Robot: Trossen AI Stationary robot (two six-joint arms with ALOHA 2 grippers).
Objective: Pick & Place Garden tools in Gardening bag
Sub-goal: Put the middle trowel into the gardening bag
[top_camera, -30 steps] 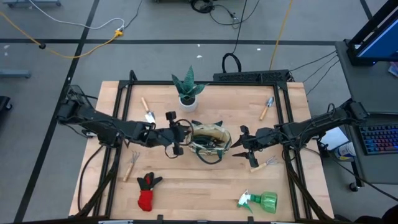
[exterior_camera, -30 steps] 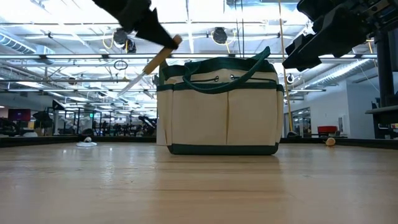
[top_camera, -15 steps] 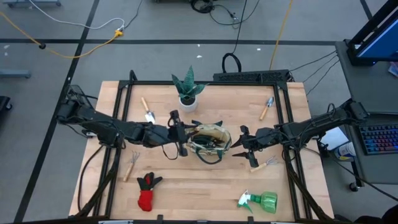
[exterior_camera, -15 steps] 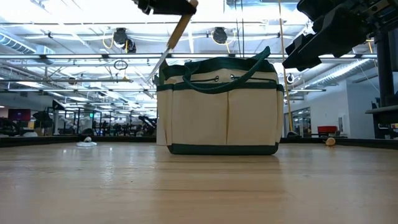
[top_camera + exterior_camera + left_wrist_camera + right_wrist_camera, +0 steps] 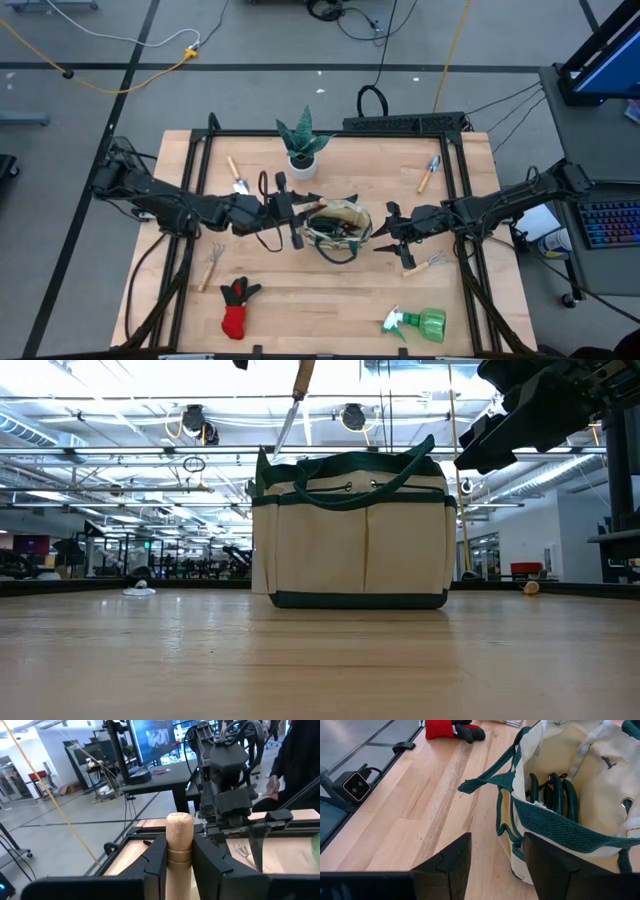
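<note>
The small round beige canvas gardening bag with dark green trim is seen standing upright near the middle of the pale wooden table. The left gripper is held above the bag's left rim, clenched on a wooden-handled tool whose round handle end is pinched between the 2 dark fingers; in the low view the tool's metal shaft is angled down toward the bag's opening without yet being inside. The kind of tool head cannot be told.

The right gripper is parked just beside the bag's right side, with its jaws released and nothing between them. Through it, dark green looped handles are seen already lying inside the bag, probably the pruning shears, so 1 item appears to be stowed.

Much is judged to be left. Still on the table are a wooden-handled trowel near the spiky green plant in a white pot, a second small trowel toward the far right, a wooden-handled rake at the near left, a wooden-handled fork by the right gripper, a red and black glove and a green spray bottle with a white nozzle at the near edge. The task is judged early: 1 tool stowed, 1 about to be dropped, 6 waiting.
</note>
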